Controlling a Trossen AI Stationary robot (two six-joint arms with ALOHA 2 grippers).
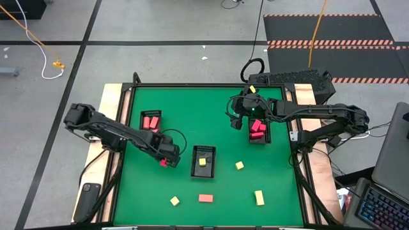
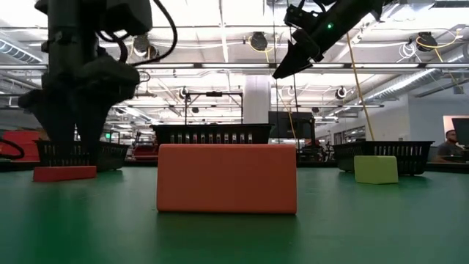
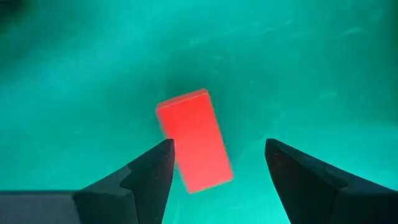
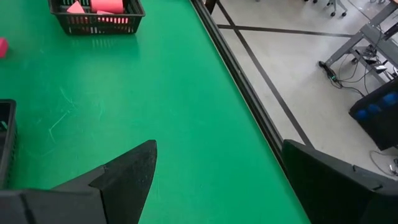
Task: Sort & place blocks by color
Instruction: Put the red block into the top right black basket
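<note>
The left gripper [image 3: 214, 165], fingers parted, straddles a red bar [image 3: 194, 140] beside the middle tray [image 1: 203, 161]; the bar's long axis lies skewed between them. The right gripper [image 1: 246, 115] waits wide open.

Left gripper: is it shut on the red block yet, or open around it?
Open. In the wrist view the left gripper has a finger on either side of the red block, which lies flat on the green table, gap visible.
</note>
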